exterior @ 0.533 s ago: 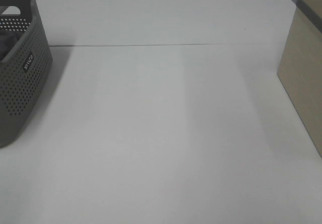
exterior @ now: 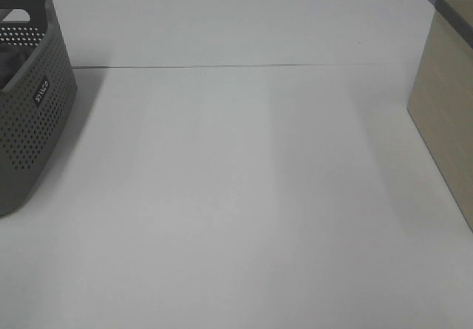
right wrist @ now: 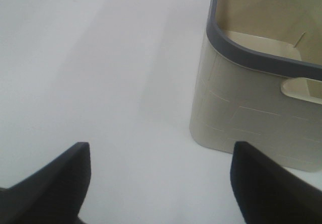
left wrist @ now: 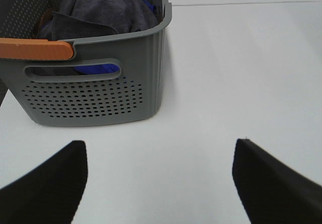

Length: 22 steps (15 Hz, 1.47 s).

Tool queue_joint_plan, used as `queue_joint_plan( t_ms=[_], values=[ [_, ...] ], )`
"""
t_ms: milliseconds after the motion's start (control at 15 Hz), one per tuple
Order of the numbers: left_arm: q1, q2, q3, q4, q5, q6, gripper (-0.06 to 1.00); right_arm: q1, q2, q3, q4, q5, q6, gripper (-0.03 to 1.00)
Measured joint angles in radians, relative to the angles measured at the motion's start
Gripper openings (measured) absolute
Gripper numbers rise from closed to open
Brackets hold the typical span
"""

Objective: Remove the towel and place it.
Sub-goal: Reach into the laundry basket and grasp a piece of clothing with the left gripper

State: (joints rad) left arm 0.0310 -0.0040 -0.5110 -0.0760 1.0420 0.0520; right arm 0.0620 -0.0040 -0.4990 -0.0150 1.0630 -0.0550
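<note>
White bench across the whole scene. At right edge, beige bin with grey rim, upright. At left edge, perforated grey basket, upright. Inside the basket, crumpled and heaped up to the rim: dark grey towel. Left hand above bare bench, facing the basket, fingers wide apart, gripping nothing. Right hand facing the beige bin, fingers wide apart, likewise gripping nothing. Under the towel, blue cloth, visible through the basket's handle slot.
</note>
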Motion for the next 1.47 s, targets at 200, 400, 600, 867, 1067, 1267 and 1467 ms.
queue_joint_plan(
  t_ms=[200,400,600,867,1067,1267,1467],
  values=[
    [0.0,0.0,0.0,0.0,0.0,0.0,0.75,0.0,0.0,0.0,0.0,0.0,0.0,0.75],
    [0.0,0.0,0.0,0.0,0.0,0.0,0.75,0.0,0.0,0.0,0.0,0.0,0.0,0.75],
    [0.0,0.0,0.0,0.0,0.0,0.0,0.75,0.0,0.0,0.0,0.0,0.0,0.0,0.75],
    [0.0,0.0,0.0,0.0,0.0,0.0,0.75,0.0,0.0,0.0,0.0,0.0,0.0,0.75],
    [0.0,0.0,0.0,0.0,0.0,0.0,0.75,0.0,0.0,0.0,0.0,0.0,0.0,0.75],
    [0.0,0.0,0.0,0.0,0.0,0.0,0.75,0.0,0.0,0.0,0.0,0.0,0.0,0.75],
    [0.0,0.0,0.0,0.0,0.0,0.0,0.75,0.0,0.0,0.0,0.0,0.0,0.0,0.75]
  ],
)
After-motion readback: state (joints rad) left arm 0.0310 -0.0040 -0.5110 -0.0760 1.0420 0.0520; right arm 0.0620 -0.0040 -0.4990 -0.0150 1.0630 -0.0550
